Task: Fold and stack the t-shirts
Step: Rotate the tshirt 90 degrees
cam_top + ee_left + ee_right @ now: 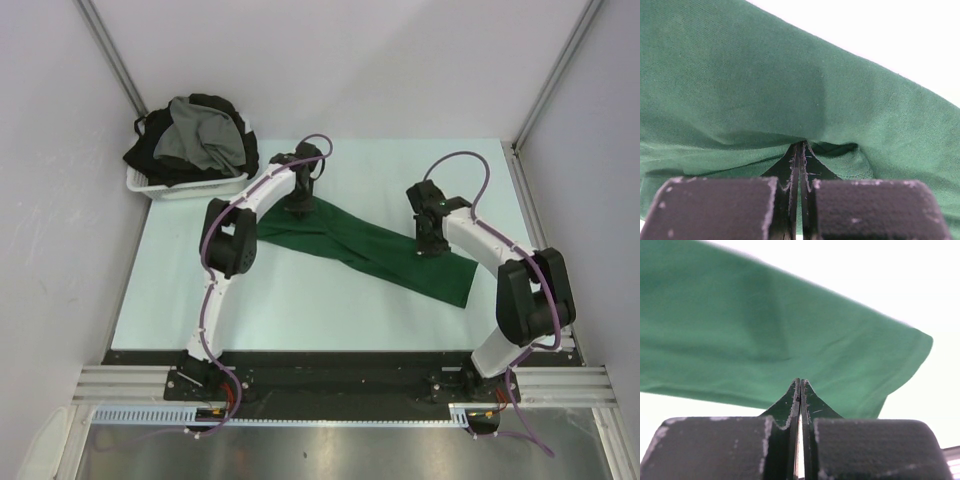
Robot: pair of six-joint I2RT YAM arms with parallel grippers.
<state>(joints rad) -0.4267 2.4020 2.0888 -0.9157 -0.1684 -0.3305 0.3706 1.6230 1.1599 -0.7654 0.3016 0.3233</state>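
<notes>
At left claw point(800, 144) tip, green t-shirt point(765, 75)

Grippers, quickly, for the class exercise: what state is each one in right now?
Left gripper: closed, pinching the dark green t-shirt.
Right gripper: closed, holding nothing, hovering above the same shirt.
</notes>
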